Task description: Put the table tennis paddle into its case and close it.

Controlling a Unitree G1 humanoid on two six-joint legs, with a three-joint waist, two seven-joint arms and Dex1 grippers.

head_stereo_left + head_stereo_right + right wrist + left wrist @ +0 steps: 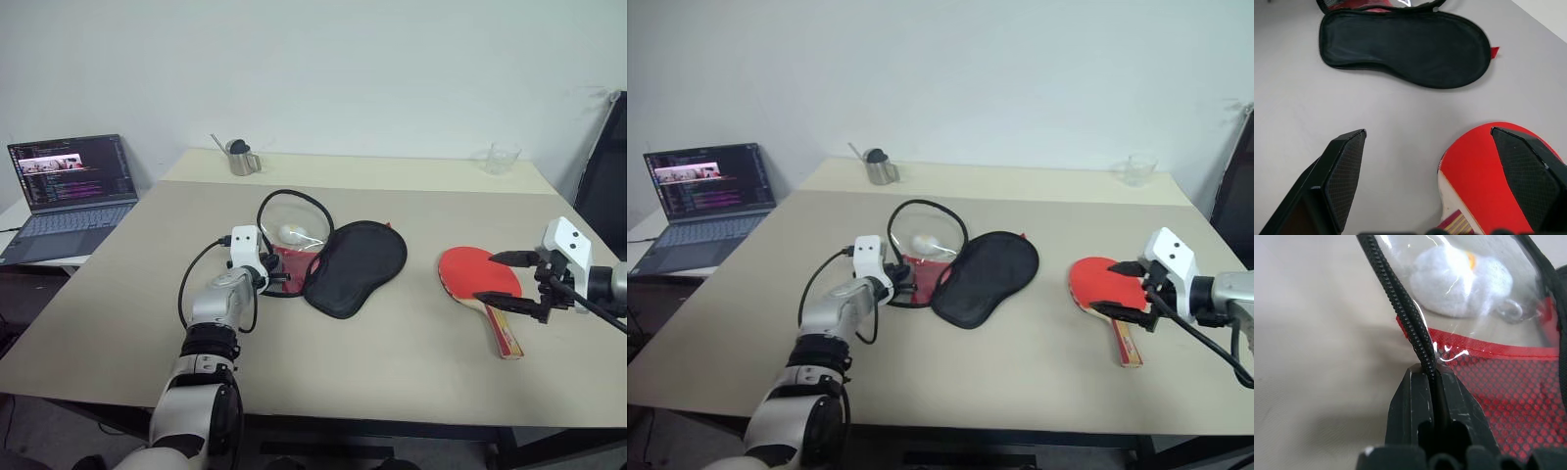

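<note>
We took this for an office or lab room used as a test bench. A plain white wall [392,69] backed a wide beige table [411,352] with almost nothing on it. An open laptop [69,191] sat on a side desk to the left, its screen lit with code-like text. A metal cup [241,157] and a clear glass [500,157] stood at the far table edge. No home furnishings were visible.
</note>
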